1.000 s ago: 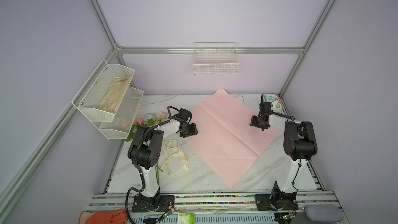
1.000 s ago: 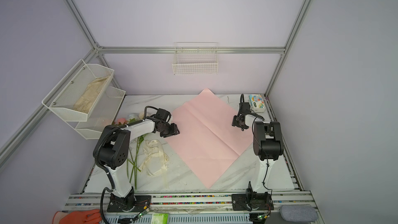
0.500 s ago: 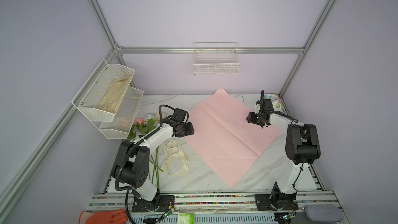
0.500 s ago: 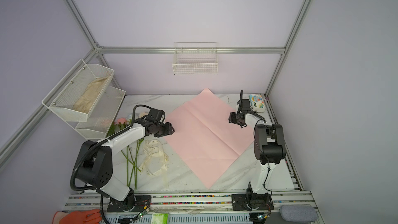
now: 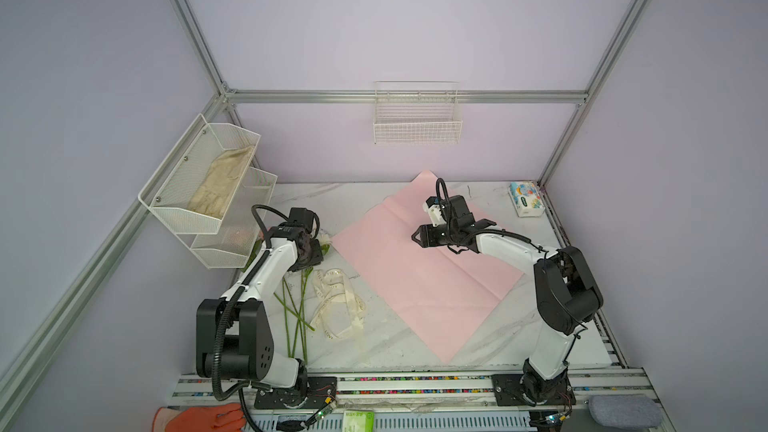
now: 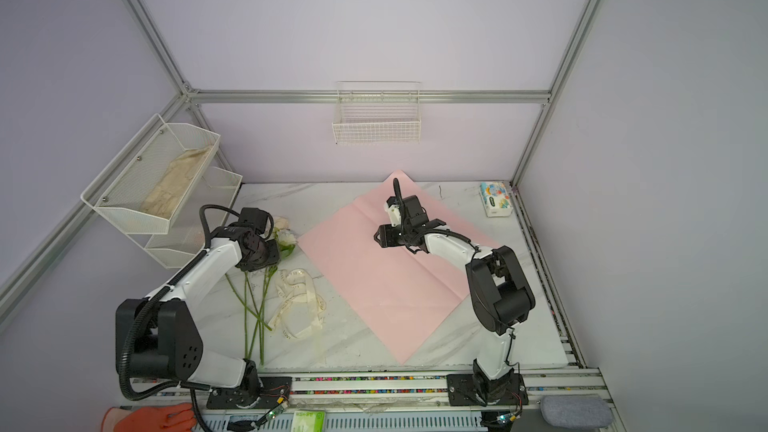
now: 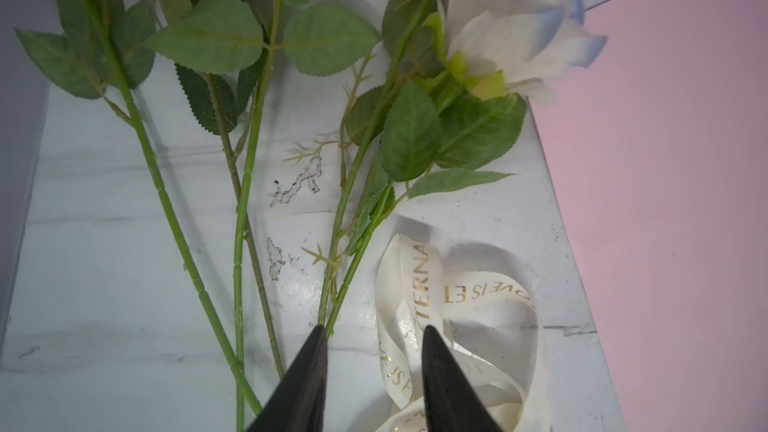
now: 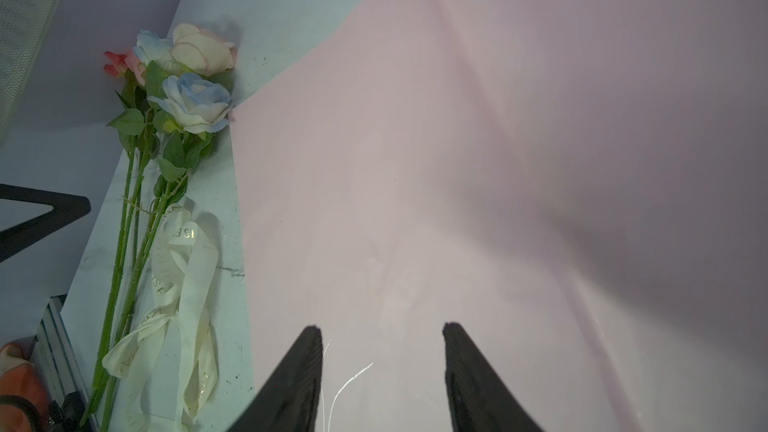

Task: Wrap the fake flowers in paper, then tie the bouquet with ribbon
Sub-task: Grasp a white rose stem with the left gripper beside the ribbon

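Fake-rose bouquet (image 7: pixel 245 184) lies flat on surface (image 7: pixel 83 284), left of pink paper (image 7: pixel 665 201); stems run lengthwise beneath left fingers (image 7: pixel 303 376), part-open, empty. Left arm nearer. Right fingers (image 8: pixel 299 376) apart, empty, over paper.

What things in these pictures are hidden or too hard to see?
- Bouquet: in both top views the left arm covers part of the blooms.
- Left tool: the left wrist view's edge cuts off all but its tips; in both top views its own wrist hides it.
- Ribbon lettering: too small in both top views.
- Orange glove: cut off by the bottom edge of both top views.
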Robot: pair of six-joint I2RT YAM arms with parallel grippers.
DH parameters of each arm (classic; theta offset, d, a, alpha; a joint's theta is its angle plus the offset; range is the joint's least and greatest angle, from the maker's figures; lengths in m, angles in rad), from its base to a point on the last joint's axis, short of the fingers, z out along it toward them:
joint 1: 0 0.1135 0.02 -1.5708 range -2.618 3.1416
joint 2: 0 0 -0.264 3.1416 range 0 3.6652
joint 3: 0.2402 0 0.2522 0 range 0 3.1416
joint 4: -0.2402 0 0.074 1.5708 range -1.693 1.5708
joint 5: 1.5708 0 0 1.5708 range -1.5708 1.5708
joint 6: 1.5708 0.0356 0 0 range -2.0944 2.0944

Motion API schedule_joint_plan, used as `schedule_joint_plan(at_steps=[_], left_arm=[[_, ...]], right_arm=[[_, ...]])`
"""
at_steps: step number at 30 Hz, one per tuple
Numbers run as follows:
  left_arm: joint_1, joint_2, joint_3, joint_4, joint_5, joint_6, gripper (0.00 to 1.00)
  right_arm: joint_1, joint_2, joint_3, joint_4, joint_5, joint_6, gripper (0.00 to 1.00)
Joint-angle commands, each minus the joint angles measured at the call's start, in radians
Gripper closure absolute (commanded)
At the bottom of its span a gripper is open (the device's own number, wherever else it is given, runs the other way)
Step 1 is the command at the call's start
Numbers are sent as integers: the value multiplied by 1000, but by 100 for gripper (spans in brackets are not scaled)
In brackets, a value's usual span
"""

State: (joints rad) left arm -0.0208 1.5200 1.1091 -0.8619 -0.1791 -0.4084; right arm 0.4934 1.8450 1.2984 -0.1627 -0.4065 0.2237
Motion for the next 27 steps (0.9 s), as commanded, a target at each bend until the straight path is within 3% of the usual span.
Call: schedule_joint_plan(at_steps=[1, 3, 9, 16, 27], left_arm=[[14, 67, 66, -48, 0, 61, 68], [18, 96, 80, -73, -55, 18, 69], [29, 152, 88, -32, -54, 17, 71], [31, 242, 138, -14, 9, 71, 81], [30, 284, 125, 13, 26, 112, 78]], right_arm=[[2, 19, 41, 2, -13, 9, 50], [1, 20, 47, -1, -14, 5, 50], [1, 37, 61, -13, -15, -5, 50], [1, 51, 66, -28, -15, -6, 50], [1, 69, 64, -38, -22, 0, 51]])
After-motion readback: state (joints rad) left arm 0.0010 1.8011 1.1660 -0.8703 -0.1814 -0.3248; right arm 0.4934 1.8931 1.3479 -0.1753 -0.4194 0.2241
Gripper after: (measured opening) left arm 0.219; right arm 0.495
